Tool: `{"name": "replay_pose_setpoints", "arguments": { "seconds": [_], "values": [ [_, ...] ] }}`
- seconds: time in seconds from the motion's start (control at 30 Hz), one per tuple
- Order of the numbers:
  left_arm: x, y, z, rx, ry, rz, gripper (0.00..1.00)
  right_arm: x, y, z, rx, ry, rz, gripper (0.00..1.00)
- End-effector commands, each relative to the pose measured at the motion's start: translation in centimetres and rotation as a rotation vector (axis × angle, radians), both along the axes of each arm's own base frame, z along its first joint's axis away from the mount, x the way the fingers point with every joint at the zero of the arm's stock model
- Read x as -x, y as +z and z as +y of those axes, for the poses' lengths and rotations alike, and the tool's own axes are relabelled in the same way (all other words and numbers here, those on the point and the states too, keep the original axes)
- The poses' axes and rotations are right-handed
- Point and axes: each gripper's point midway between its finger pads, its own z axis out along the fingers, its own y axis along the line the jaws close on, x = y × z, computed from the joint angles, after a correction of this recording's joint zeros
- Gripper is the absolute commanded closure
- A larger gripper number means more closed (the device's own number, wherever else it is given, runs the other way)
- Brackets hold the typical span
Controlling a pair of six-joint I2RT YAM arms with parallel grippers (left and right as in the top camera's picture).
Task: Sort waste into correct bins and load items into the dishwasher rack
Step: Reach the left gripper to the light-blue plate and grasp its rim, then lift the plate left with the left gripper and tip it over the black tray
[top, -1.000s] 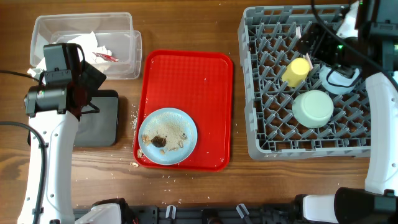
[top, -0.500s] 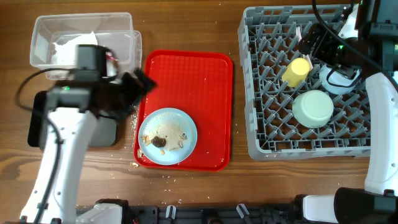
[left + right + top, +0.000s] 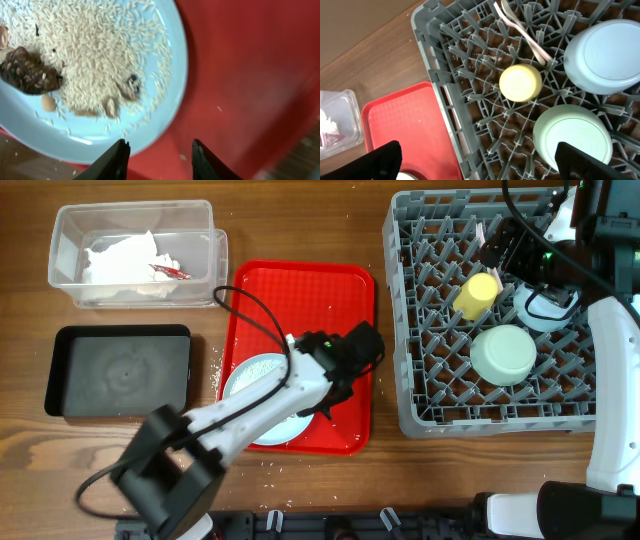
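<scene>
Wood-grain table [image 3: 300, 220] carries everything you are working with. Your left gripper [image 3: 160, 155] hangs low over the red serving tray [image 3: 250, 75], at the right-hand edge of the larger light blue plate [image 3: 50, 135]. In the left wrist view the plate's rim curves past just ahead of the two fingertips. Its rice-like crumbs [image 3: 95, 55] and a brown food lump [image 3: 25, 72] lie further in, away from the tips. The jaws stand partly apart with bare red tray showing between them, and they grip nothing that you can see.

Your right gripper [image 3: 480, 160] is spread wide and empty above the dishwasher rack [image 3: 420, 410]. Inside the rack are the small yellow cup [image 3: 477, 294], the mint-green bowl [image 3: 503, 354], the light blue bowl [image 3: 610, 50] and the white plastic spoon [image 3: 525, 30]. The crumpled napkin [image 3: 120, 260] and red wrapper [image 3: 168, 272] lie in the clear tub [image 3: 70, 230].

A second ago your left arm stood over the black tray [image 3: 120, 370] and covered most of it. Half a second ago it was swinging towards the red tray. Now it stretches across the plate, and the black tray is fully uncovered. The plate, the tub's contents, the rack's load and your right arm have not shifted.
</scene>
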Motion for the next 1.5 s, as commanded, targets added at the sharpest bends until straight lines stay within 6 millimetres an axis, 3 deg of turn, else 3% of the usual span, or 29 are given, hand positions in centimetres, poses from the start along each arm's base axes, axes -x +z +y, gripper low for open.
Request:
{"name": "replay_pose_setpoints", "arguments": {
  "seconds": [0.0,0.27,0.47,0.63,0.77,0.8,0.83,1.17,1.47],
  "values": [
    [-0.8,-2.2,1.1,-0.100,0.057,-0.023,0.60,0.0,0.1,-0.2,0.007,-0.018,-0.002,0.00],
    [-1.5,-4.5,0.4,-0.106,0.056,-0.019,0.65,0.0,0.1,-0.2,0.007,-0.018,-0.002,0.00],
    [-1.6,-4.9,0.3,-0.107,0.055,-0.019,0.69,0.0,0.1,-0.2,0.007,-0.018,-0.002,0.00],
    [-1.4,-6.1,0.4,-0.125,0.054,0.003,0.64,0.0,0.1,-0.2,0.007,-0.018,-0.002,0.00],
    [-1.3,-6.2,0.3,-0.121,0.054,0.008,0.78,0.0,0.1,-0.2,0.007,-0.018,-0.002,0.00],
    [-1.4,-6.1,0.3,-0.121,0.055,0.008,0.88,0.0,0.1,-0.2,0.007,-0.018,-0.002,0.00],
    [-1.4,-6.1,0.3,-0.120,0.055,0.007,0.96,0.0,0.1,-0.2,0.007,-0.018,-0.002,0.00],
    [-3.0,-1.5,2.1,-0.276,0.025,-0.054,0.96,0.0,0.1,-0.2,0.007,-0.018,-0.002,0.00],
    [-3.7,0.1,1.5,-0.275,-0.041,-0.053,0.96,0.0,0.1,-0.2,0.007,-0.018,-0.002,0.00]
  ]
}}
